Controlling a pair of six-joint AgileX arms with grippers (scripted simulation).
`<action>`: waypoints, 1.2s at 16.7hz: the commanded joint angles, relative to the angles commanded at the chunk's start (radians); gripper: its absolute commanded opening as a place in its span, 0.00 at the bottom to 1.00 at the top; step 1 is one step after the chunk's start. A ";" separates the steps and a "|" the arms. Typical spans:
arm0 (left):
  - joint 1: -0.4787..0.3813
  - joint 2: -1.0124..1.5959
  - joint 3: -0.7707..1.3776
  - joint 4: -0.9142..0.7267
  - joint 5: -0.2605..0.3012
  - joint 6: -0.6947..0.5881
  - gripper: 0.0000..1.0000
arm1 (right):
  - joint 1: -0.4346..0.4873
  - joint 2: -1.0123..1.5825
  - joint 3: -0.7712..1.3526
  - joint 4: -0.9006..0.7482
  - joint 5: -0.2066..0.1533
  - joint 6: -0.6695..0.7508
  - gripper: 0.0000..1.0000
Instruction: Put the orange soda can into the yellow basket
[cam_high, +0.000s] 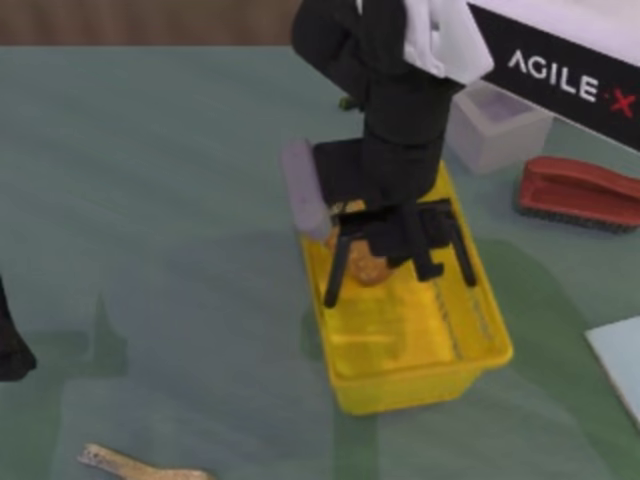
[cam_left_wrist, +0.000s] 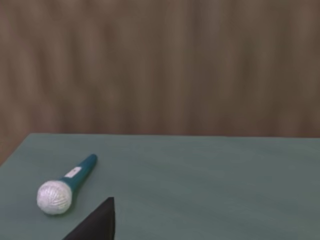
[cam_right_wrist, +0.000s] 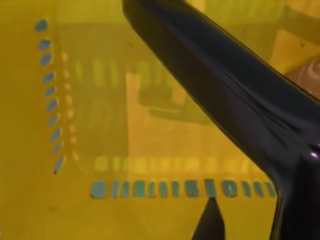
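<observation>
**Right arm over the basket with the can**

Black right arm fills the top view's centre, reaching down into the basket (cam_high: 470, 365), which stands on the green bench (cam_high: 180, 200) right of the middle. Right gripper (cam_high: 385, 255) hangs inside the basket's far end, and the can (cam_high: 362, 262) lies beside it in the basket. A grey block (cam_high: 303, 185) on the arm's wrist shows just beside the basket's left far corner. A pale box (cam_high: 495, 125) and a red brush (cam_high: 580, 192) sit to the right. Left arm (cam_high: 12, 345) is parked at the left edge.

Left wrist view: a microphone (cam_left_wrist: 64, 186) lies on the bench; only a dark tip of the left gripper (cam_left_wrist: 97, 225) shows.

Right wrist view: the basket's slotted wall and its black handle (cam_right_wrist: 225, 100) close up.
</observation>
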 joint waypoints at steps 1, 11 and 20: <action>0.000 0.000 0.000 0.000 0.000 0.000 1.00 | 0.000 0.000 0.000 0.000 0.000 0.000 0.10; 0.000 0.000 0.000 0.000 0.000 0.000 1.00 | 0.000 0.000 0.000 0.000 0.000 0.000 0.00; 0.000 0.000 0.000 0.000 0.000 0.000 1.00 | 0.000 0.000 0.000 0.000 0.000 0.000 0.00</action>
